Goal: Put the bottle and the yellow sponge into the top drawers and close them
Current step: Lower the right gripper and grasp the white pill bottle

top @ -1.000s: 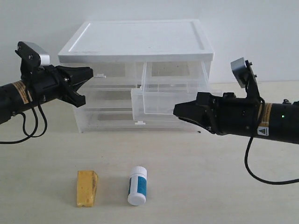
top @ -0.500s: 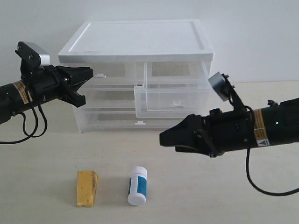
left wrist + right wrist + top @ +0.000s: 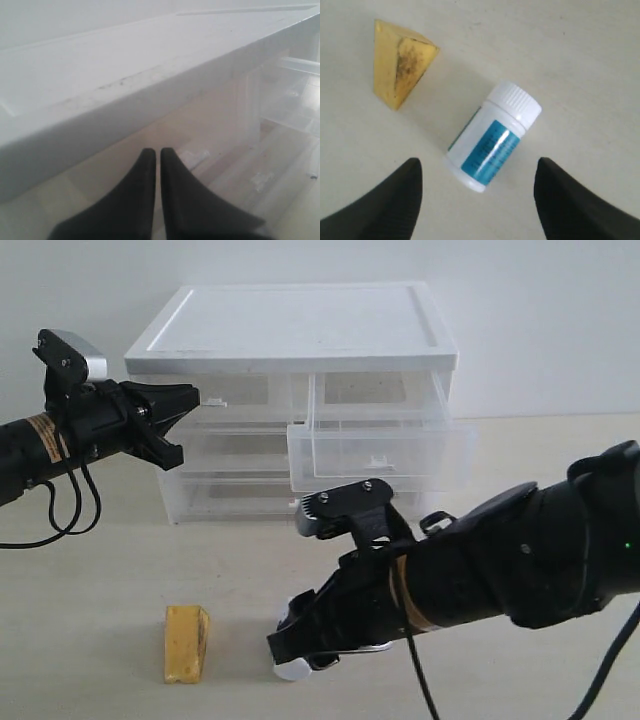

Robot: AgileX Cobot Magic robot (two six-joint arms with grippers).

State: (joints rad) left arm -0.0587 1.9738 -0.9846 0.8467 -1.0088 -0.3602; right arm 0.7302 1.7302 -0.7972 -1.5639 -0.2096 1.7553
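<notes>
The right pincer (image 3: 477, 162) stands with its jaws wide apart and lowered over the bottle (image 3: 492, 145), one finger to each side of the lying body. As far as the wrist view shows, neither finger touches it, so nothing is clamped. From outside, the arm hides most of the bottle and only its white end shows beneath the fingers. The yellow sponge (image 3: 187, 642) lies on the surface (image 3: 90, 590) near the bottle but apart from it. The left pincer (image 3: 190, 395) has its jaws pressed together and is empty. It hovers at the front left corner of the cabinet (image 3: 300, 325), by the top left drawer (image 3: 235, 390), which is shut. The top right drawer (image 3: 380, 455) is pulled out and looks empty through its translucent walls. I judge the task barely begun: one drawer is open and neither thing has been lifted. Left to do are gripping and stowing the bottle, opening the left drawer, stowing the sponge, and shutting both drawers. For room, the gap between sponge and bottle looks wide enough for the nearer finger to close without nudging the sponge. The open drawer's front wall juts out above and behind the right arm, so the bottle would have to rise over that rim before going in.
</notes>
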